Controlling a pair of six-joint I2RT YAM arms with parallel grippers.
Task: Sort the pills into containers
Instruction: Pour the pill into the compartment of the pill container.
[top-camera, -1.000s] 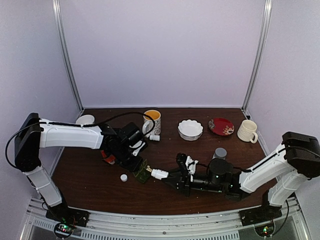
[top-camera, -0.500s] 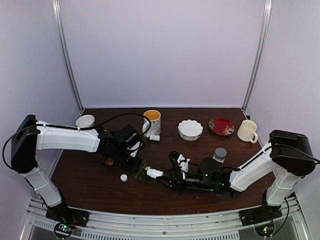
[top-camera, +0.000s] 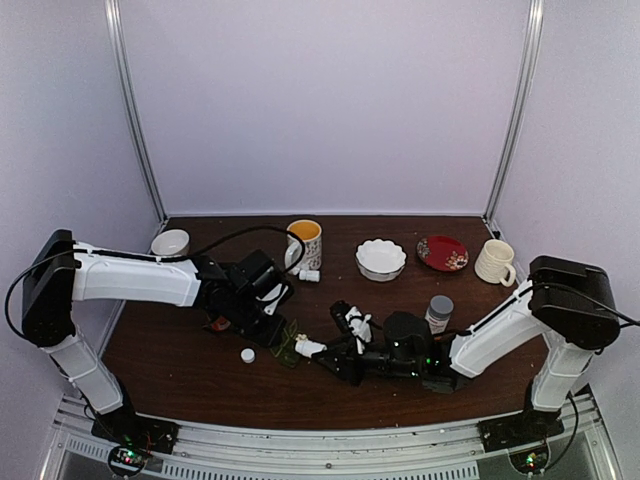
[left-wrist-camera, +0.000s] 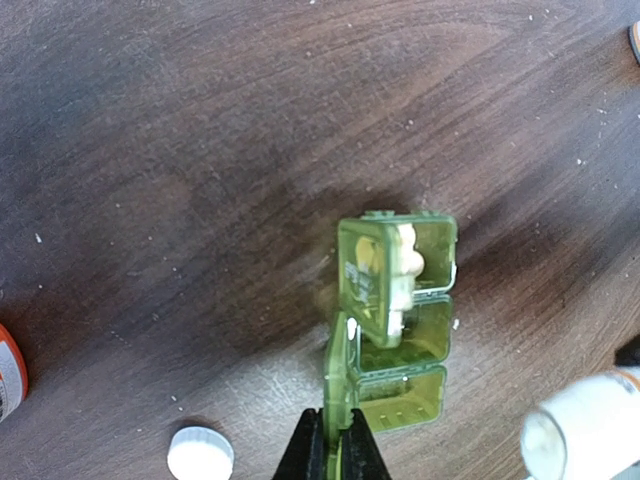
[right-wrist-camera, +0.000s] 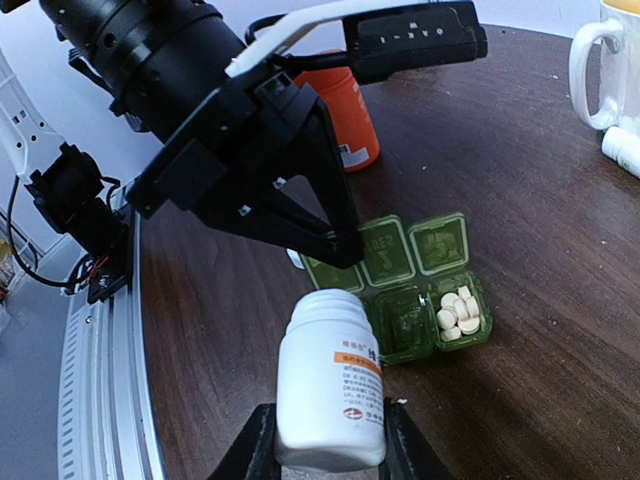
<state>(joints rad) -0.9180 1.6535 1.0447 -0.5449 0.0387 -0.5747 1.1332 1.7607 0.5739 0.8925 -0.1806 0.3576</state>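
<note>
Pale lilac walls enclose a dark wooden desk (top-camera: 330, 405). From above, the pill box (top-camera: 289, 346) lies near the front middle of the desk, between the two arms. The left pincer (top-camera: 279, 336) meets its left side. The right pincer (top-camera: 312, 349) holds a white bottle (top-camera: 306, 347) lying flat, mouth toward the box. A loose white cap (top-camera: 247, 354) sits just beside the box, and an orange bottle (top-camera: 218, 323) stands near the left arm.

In the left wrist view, the left pincer is clenched on the thin edge of an upright lid (left-wrist-camera: 341, 385) at the box's near end. Three compartments stand open. The farthest holds white pills (left-wrist-camera: 405, 262); the other two look bare.

In the right wrist view, the right pincer grasps the white bottle round its body, close to the open compartments. The bottle's mouth is hidden here.

The box looks like thin, stiff, very light plastic, so it would likely skid on the smooth wood or tip at a nudge. Pinching a lid or wall anchors it well, but the hinge is probably the weak spot and wants a gentle squeeze. The bottle seems rigid, smooth and light, so a mid-body hold suits tilting it.
</note>
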